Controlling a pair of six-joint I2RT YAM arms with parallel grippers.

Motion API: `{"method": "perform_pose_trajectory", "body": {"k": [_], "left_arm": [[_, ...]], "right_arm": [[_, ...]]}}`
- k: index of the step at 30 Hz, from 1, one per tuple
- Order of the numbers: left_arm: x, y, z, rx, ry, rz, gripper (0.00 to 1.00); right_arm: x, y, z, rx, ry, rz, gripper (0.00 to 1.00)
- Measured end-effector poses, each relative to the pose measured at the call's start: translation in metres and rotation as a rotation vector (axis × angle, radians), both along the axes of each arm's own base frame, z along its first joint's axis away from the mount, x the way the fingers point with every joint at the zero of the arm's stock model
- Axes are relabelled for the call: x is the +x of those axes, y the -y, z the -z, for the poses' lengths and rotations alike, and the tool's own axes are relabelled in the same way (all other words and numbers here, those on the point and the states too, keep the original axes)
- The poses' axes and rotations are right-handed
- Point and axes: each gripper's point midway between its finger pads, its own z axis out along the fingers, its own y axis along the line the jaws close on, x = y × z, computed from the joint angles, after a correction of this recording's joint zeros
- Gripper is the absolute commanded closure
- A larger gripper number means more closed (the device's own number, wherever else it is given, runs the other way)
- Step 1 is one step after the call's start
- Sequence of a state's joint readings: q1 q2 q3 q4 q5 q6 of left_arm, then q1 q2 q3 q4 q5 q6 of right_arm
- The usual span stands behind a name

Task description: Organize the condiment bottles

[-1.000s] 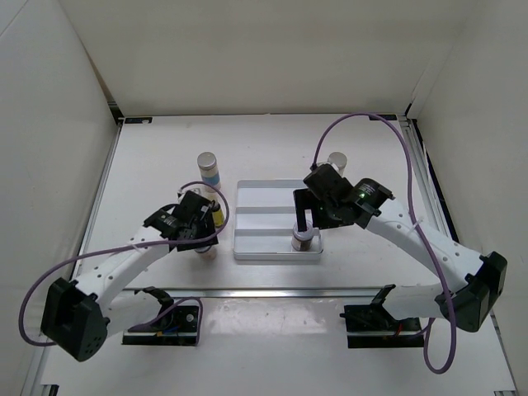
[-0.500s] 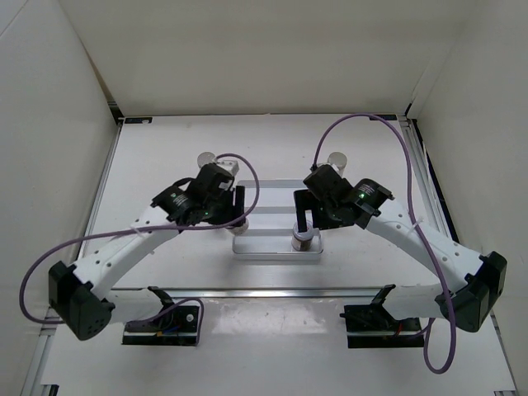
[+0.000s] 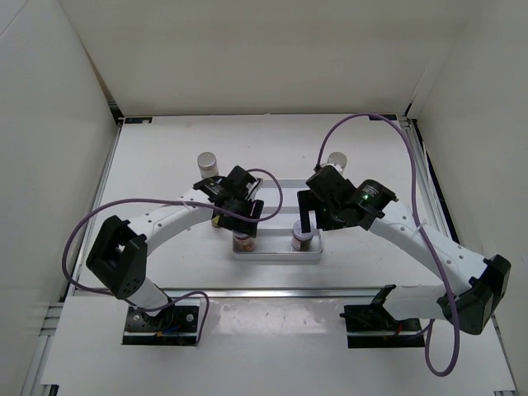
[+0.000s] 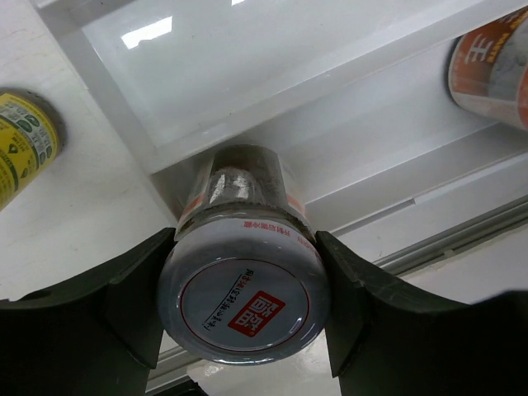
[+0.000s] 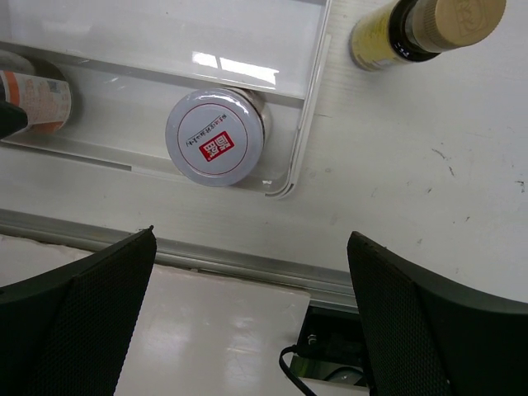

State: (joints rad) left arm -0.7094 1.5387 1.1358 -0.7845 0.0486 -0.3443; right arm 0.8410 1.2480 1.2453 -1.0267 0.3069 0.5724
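1. White table (image 3: 157,177) boxed in by plain white walls (image 3: 247,58). A white ribbed tray (image 3: 276,257) sits mid-table, between the two arms.
2. The left gripper (image 3: 240,221) pinches a silver-lidded jar (image 4: 244,301) by its sides just under the lid, one finger on each flank. This keeps the jar upright and leaves its base free to be set down.
3. That jar stands at the left end of the tray's near lane, close to the corner wall. Whether its base touches the tray floor cannot be told.
4. A second jar (image 5: 214,136) stands at the right end of the same lane, tucked against the corner. Judgement: like goes with like, so the jars share one lane.
5. The right gripper (image 5: 252,247) hangs above that second jar with its jaws spread wide, holding nothing. It reads as clear of the jar.
6. Outside the tray are a white bottle (image 3: 207,162) to the far left and a second white bottle (image 3: 336,157) to the far right. A yellow bottle (image 4: 23,148) lies just left of the tray and a second yellow bottle (image 5: 412,29) just right of it.
7. Judgement: about a third done. Four bottles are not yet in the tray and two lanes stand free for them.
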Motion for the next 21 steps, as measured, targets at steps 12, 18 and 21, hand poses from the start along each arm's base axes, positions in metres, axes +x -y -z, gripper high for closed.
{"method": "perform_pose_trajectory", "body": {"k": [12,18,21], "left_arm": [[0.001,0.004,0.007,0.004,-0.029,0.043,0.00],[0.019,0.030,-0.062,-0.155,0.105,0.069,0.00],[0.029,0.032,-0.124,-0.249,0.262,0.068,0.00]], "right_arm": [[0.001,0.008,0.001,-0.032,0.009,0.019,0.00],[0.006,0.021,-0.005,-0.070,0.047,0.061,0.00],[0.015,0.034,-0.017,-0.064,0.080,0.108,0.00]]}}
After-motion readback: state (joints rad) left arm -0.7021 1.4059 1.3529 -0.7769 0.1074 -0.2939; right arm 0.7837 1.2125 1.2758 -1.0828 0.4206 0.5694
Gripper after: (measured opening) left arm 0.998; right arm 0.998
